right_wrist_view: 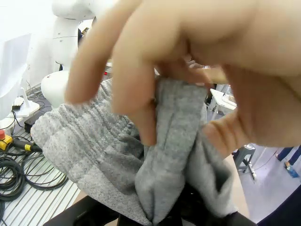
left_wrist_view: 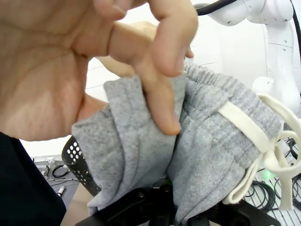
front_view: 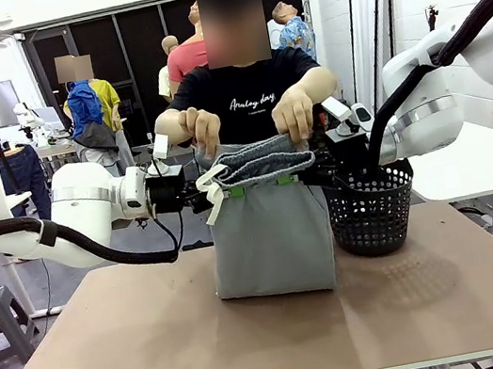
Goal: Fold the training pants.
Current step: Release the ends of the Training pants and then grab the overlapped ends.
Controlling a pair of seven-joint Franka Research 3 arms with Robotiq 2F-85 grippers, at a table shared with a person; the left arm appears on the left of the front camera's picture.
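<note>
While holding the training pants (front_view: 270, 238) hung over the table (front_view: 115, 360), left gripper (front_view: 236, 190) and right gripper (front_view: 288, 180) clamped on the top fold beside the person's hands (front_view: 206, 127), looks half done: needs laying flat, folding smaller.

I read the training pants (front_view: 270, 238) as soft matt jersey, the drawstring (left_wrist_view: 244, 123) flat woven cloth, the basket (front_view: 376, 214) perforated plastic, the table (front_view: 115, 360) smooth matt

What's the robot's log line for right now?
left gripper: shut on light grey jersey training pants | right gripper: same | person's hands: pinching top edge | pants: hanging down to brown table
</note>
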